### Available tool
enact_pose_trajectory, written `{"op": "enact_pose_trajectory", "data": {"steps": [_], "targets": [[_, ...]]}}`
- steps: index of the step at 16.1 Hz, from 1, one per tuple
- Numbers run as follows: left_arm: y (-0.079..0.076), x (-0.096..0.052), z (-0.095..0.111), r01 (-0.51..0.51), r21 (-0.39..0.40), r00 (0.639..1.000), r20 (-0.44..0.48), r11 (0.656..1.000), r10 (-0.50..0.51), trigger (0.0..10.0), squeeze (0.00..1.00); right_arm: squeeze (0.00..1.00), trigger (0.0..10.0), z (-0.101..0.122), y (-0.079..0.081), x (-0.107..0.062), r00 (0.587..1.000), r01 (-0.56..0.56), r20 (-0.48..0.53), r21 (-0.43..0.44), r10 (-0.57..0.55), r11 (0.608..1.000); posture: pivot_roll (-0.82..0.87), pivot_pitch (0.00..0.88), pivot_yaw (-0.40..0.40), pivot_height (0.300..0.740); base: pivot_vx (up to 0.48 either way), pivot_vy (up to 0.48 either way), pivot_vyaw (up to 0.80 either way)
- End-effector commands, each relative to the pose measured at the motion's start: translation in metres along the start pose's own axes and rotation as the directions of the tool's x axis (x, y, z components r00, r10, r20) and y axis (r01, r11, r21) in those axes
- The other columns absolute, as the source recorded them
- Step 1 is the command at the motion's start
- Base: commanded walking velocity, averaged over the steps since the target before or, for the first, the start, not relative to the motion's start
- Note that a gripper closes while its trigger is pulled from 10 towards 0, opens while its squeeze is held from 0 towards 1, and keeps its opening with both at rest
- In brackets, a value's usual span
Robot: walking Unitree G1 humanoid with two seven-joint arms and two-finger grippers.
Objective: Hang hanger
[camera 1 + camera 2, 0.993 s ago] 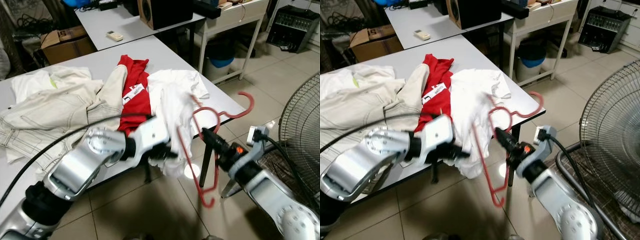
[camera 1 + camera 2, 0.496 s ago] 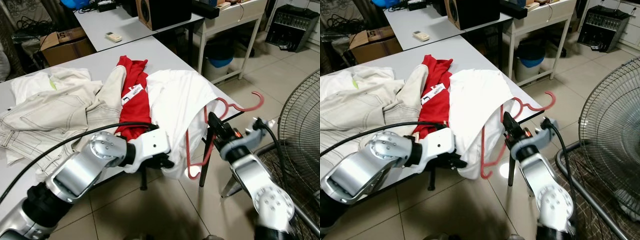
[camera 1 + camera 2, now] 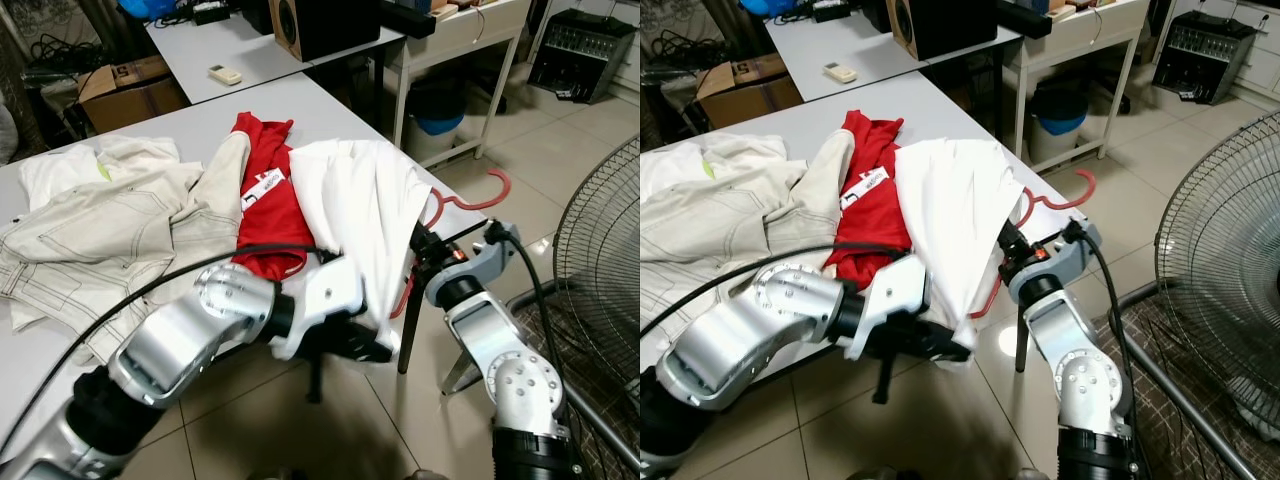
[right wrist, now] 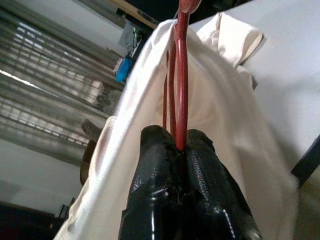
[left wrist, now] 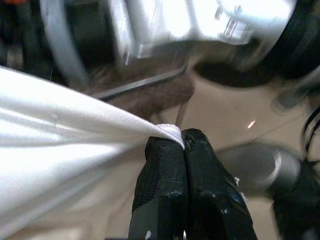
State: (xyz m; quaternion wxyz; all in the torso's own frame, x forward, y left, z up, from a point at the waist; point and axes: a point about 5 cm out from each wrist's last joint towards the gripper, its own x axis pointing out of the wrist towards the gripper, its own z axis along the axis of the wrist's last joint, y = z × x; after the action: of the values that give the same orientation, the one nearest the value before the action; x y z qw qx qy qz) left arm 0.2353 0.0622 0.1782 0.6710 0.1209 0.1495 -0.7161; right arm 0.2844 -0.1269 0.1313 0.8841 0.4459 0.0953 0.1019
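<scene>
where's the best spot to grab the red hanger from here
Grip the red hanger at the bare neck just below its hook, coming from the open floor side by the table corner. The rest sits under the white shirt, where the right gripper already clamps a bar.

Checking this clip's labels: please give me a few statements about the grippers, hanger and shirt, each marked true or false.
1. The right gripper is shut on the red hanger. True.
2. The left gripper is open above the table. False: it pinches the white shirt hem below the table edge.
3. The hanger's hook pokes out beyond the shirt. True.
4. The white shirt lies on the floor. False: it drapes off the table corner.
</scene>
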Motion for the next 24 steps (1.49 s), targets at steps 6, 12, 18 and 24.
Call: {"op": "enact_pose_trajectory", "data": {"steps": [6,12,18,24], "targets": [[0.026,0.001,0.022,-0.185,-0.001,0.975,0.122,0.983,0.183,0.0,0.00,0.00,10.0,-0.004,0.018,0.001,0.996,-0.091,-0.019,-0.030,0.091,0.995,-0.06,0.028,0.137,0.740,0.000,0.000,0.00],[0.027,0.003,0.029,-0.252,-0.154,0.927,0.246,0.955,0.285,10.0,1.00,0.00,10.0,0.001,0.020,-0.032,0.992,-0.125,-0.020,-0.065,0.124,0.990,-0.08,0.020,0.149,0.740,0.000,0.000,0.00],[0.001,-0.003,0.022,-0.096,-0.190,0.970,0.202,0.977,0.135,10.0,1.00,0.00,10.0,0.003,0.011,-0.040,0.995,-0.101,0.016,0.001,0.101,0.995,-0.08,0.015,0.134,0.740,0.000,0.000,0.00],[-0.007,-0.020,0.023,-0.052,-0.201,0.971,0.217,0.978,0.096,10.0,1.00,0.00,10.0,0.008,0.004,-0.043,0.995,-0.092,0.035,0.003,0.092,0.996,-0.08,0.005,0.131,0.740,0.000,0.000,0.00]]}}
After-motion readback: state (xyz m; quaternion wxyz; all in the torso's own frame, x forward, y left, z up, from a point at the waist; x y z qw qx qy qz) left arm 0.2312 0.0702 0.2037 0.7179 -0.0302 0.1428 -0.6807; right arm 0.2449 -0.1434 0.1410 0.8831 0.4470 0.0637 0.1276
